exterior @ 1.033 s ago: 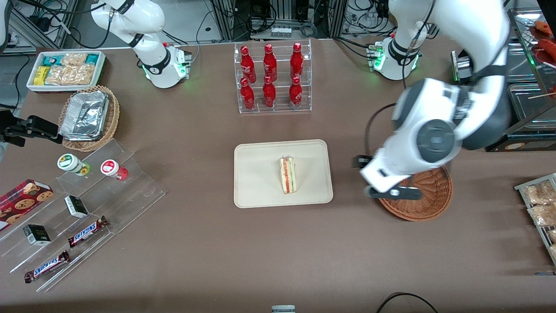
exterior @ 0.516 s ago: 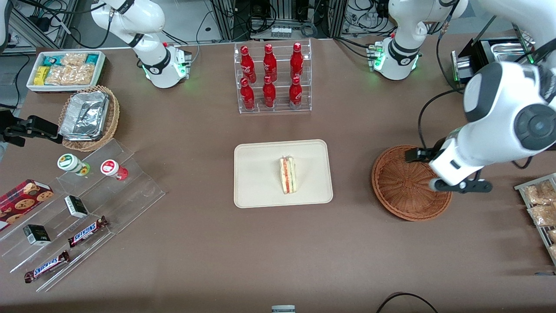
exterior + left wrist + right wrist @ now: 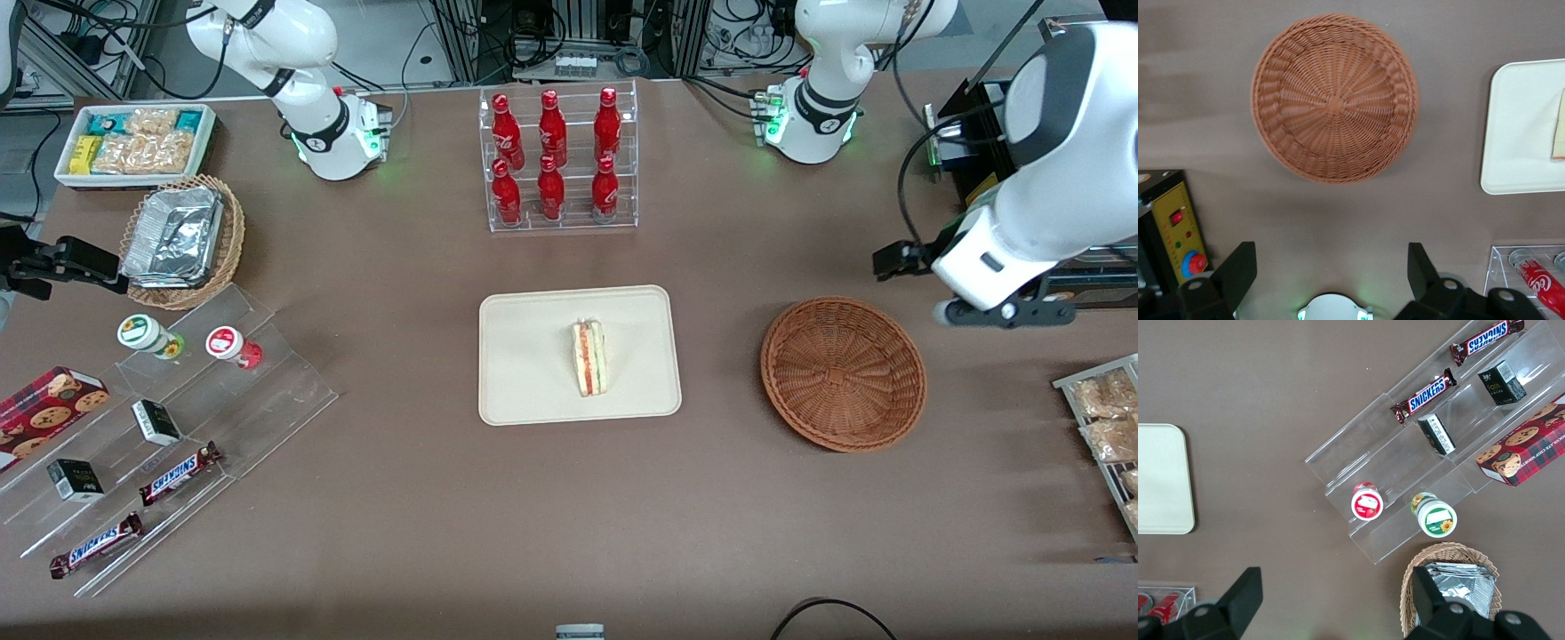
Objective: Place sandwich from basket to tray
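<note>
Sandwich [image 3: 589, 358] lies on the tray [image 3: 533, 391]; hand [image 3: 1331, 270] hangs spread wide, holding nothing.

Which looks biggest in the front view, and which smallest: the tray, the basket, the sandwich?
1. tray
2. basket, somewhat smaller
3. sandwich, far smaller, lying on the tray

All rest on the table, so the order holds. The gripper hangs open above the table beside the basket.

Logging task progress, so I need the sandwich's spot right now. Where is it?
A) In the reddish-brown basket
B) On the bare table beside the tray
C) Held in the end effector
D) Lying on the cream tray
D: the sandwich lies on the tray; the basket holds nothing, and the open end effector hangs above the table, nothing between its fingers.
</note>
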### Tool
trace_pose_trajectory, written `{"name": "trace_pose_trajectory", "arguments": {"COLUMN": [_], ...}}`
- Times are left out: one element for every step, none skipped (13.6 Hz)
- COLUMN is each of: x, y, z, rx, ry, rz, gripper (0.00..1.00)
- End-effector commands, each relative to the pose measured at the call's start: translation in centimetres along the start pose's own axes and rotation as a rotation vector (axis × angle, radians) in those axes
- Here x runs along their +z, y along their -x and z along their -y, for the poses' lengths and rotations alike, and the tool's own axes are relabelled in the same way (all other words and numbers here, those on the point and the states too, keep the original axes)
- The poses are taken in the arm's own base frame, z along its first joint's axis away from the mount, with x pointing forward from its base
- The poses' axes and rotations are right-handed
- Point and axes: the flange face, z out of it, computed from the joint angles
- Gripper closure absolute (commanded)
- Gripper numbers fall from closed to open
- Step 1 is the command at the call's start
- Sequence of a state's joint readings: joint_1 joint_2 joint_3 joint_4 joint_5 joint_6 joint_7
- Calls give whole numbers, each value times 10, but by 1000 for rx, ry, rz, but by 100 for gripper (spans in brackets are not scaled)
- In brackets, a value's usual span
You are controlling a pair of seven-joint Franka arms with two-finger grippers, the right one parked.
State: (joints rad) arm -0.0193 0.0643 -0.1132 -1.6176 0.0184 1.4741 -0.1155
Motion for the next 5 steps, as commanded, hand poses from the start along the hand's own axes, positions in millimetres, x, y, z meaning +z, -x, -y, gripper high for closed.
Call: {"name": "trace_pose_trajectory", "arguments": {"x": [-23,-28,-33,-40,-43], "y": [28,30,32,36,37], "z": [29,40,48,50,53], "rx": [3,-12,-26,-30,-36], "ry": [-9,-6,-3,-3,0], "rz": [-21,-31,-34,-28,-27], "gripper": [0,0,0,0,0]}}
